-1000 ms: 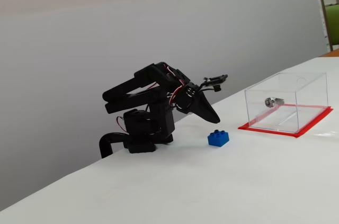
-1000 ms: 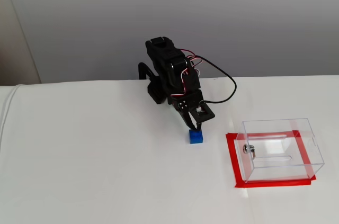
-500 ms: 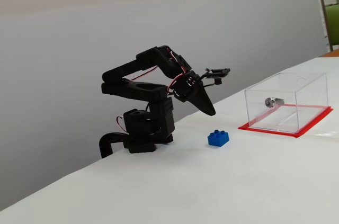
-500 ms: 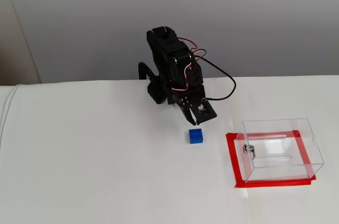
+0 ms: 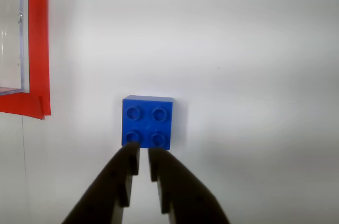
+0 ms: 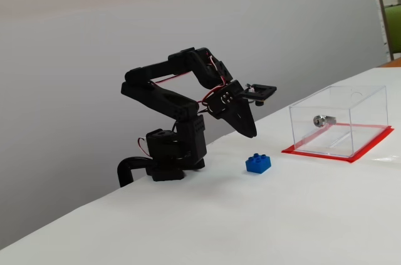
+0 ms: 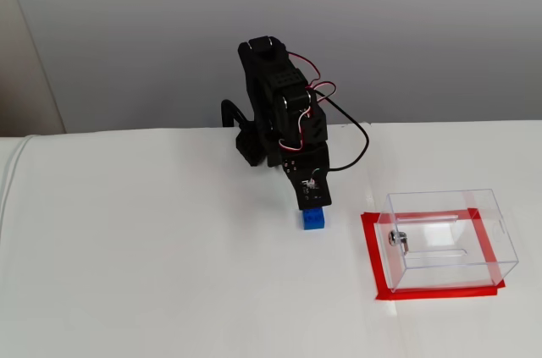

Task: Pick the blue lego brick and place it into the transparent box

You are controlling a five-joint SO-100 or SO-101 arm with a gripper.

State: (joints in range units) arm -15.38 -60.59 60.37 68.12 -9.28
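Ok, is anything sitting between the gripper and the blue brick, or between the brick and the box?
Nothing visible. The gripper points at the blue lego brick with only bare table between, and bare table too from brick to the transparent box.

A white bench [image 6: 263, 227] spreads beneath the hand; a grey wall [image 7: 406, 28] rises behind it, shelving [image 6: 388, 2] far beyond.

No readable text, label, brand, number or sign found in any view. Blue lego brick [image 5: 147, 122]: studs seen, any embossing too blurred to be read. Transparent box [image 7: 449, 238] and its silver lock [image 7: 398, 240]: no marking made out. Arm [image 6: 178, 121]: no lettering discerned.
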